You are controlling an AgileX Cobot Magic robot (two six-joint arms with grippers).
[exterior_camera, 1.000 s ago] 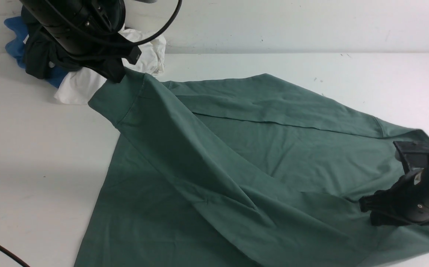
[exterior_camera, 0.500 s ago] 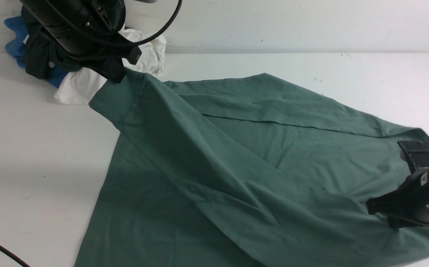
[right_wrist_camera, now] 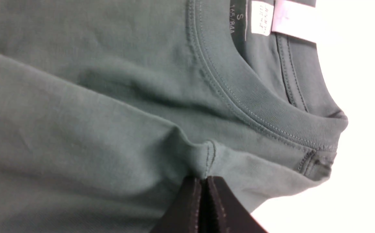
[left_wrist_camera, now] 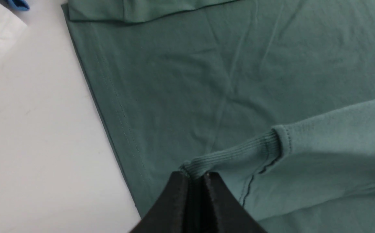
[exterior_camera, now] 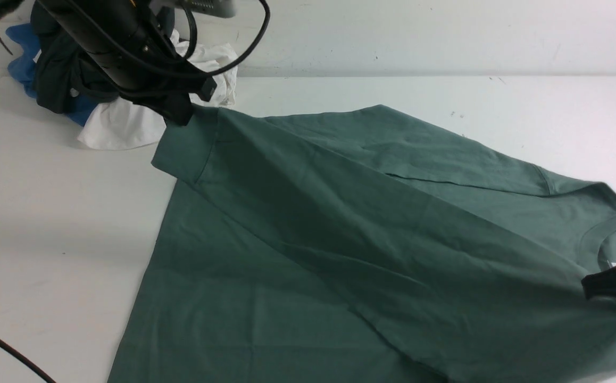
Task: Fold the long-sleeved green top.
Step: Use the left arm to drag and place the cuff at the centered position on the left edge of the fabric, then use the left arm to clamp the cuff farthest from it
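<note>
Where the white surface (exterior_camera: pixel 47 223) meets the back wall at far left, a heap of blue, dark and white garments (exterior_camera: pixel 122 125) lies bunched. Just beside it, the left gripper (exterior_camera: pixel 180 109) hangs above the surface with its jaws pressed together on the ribbed sleeve cuff (left_wrist_camera: pixel 232 158) of the green long-sleeved top (exterior_camera: pixel 340 239). The left wrist view shows the cuff edge pinched between the two black fingers (left_wrist_camera: pixel 174 200). From that cuff the sleeve runs as a raised, taut band diagonally across the body of the top, which lies spread on the surface from centre to right. At far right, the right gripper (exterior_camera: pixel 614 282) has its jaws clamped on a fold of fabric at the shoulder seam, just beside the neckline (right_wrist_camera: pixel 255 110). A white size label (right_wrist_camera: pixel 262 17) sits inside the collar.
</note>
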